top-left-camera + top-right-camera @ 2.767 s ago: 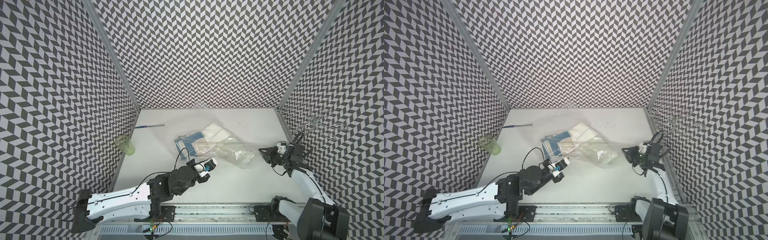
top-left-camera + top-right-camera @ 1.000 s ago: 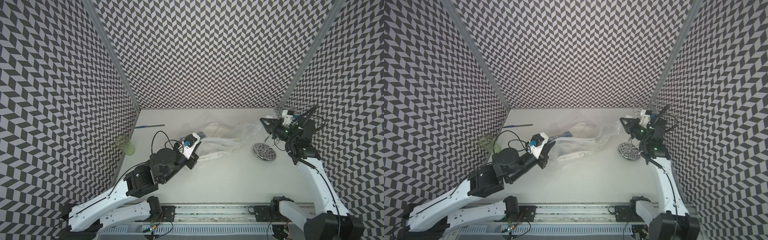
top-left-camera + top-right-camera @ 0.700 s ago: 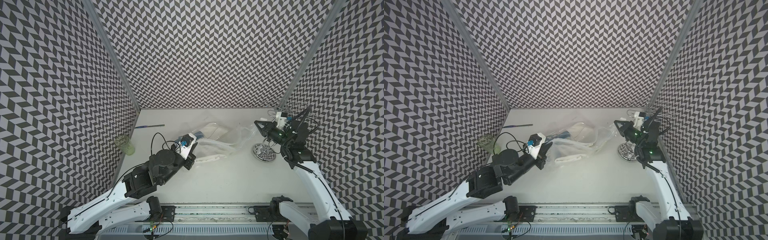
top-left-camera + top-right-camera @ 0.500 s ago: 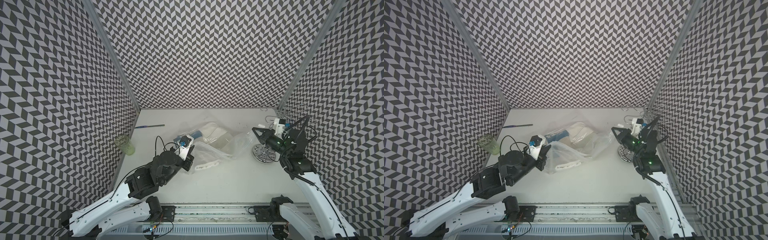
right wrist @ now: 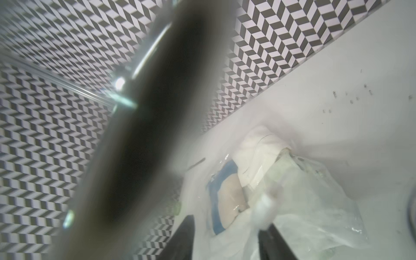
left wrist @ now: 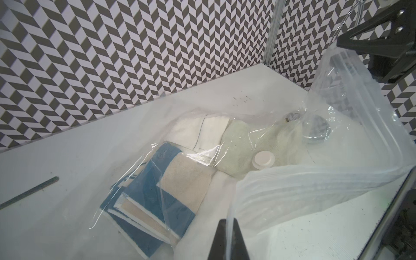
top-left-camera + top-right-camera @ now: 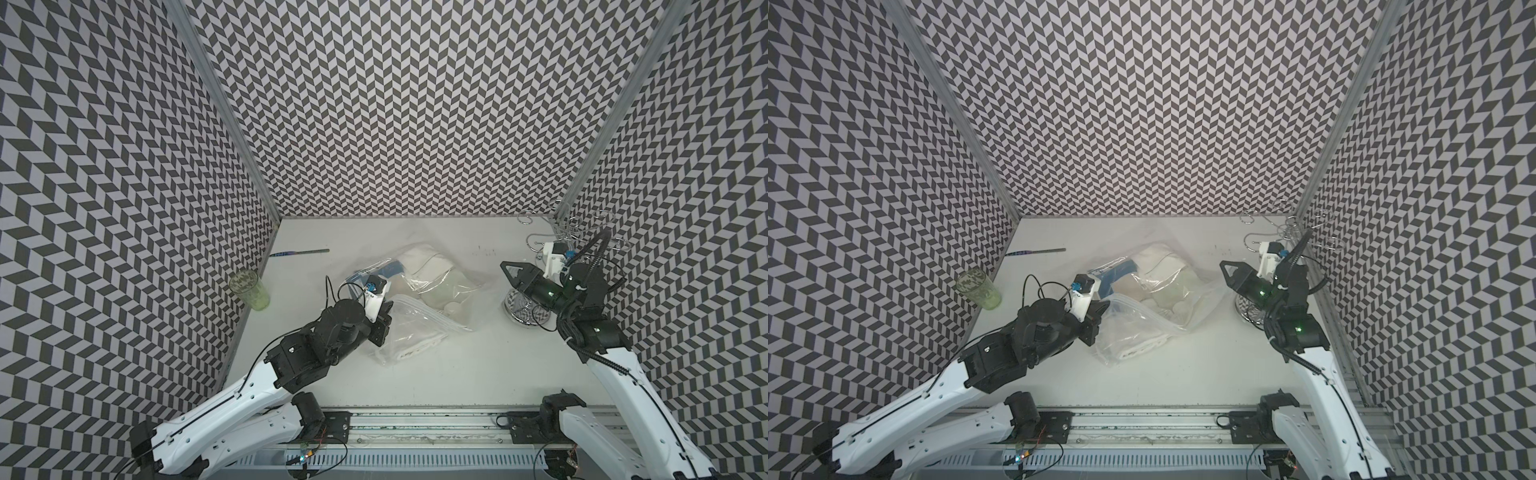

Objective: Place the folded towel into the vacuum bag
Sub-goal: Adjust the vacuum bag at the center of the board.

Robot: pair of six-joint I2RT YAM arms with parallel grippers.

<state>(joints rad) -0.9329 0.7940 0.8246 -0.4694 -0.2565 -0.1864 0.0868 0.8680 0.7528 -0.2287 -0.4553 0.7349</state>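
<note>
- Pinches a fold of the bag [image 6: 315, 180] with the left pincer [image 6: 227, 227], tips pressed together, same as a second ago.
- Holds that pincer nearer the front of the table [image 7: 457, 382] than a second ago.
- Shows the right pincer [image 5: 227, 238] spread in the right wrist view, shut a second ago; film blurs against one finger, so cannot tell whether any still hangs there.
- Keeps the right pincer lower and farther from the back corner than a second ago, above the chrome stand [image 7: 519, 322].
- Leaves the bag slack in the middle of the table, no longer stretched between the two pincers, with the zip strip [image 7: 417, 351] folded down toward the front.
- Shows three folded towels through the film inside the bag: blue-and-beige [image 6: 180, 186], white [image 6: 209, 132], pale green [image 6: 238, 144], touching one another.
- Places the valve cap [image 6: 263, 158] over the pale green towel.
- Leaves the glass [image 7: 249, 291] and the file [image 7: 299, 252] by the left wall, unmoved.
</note>
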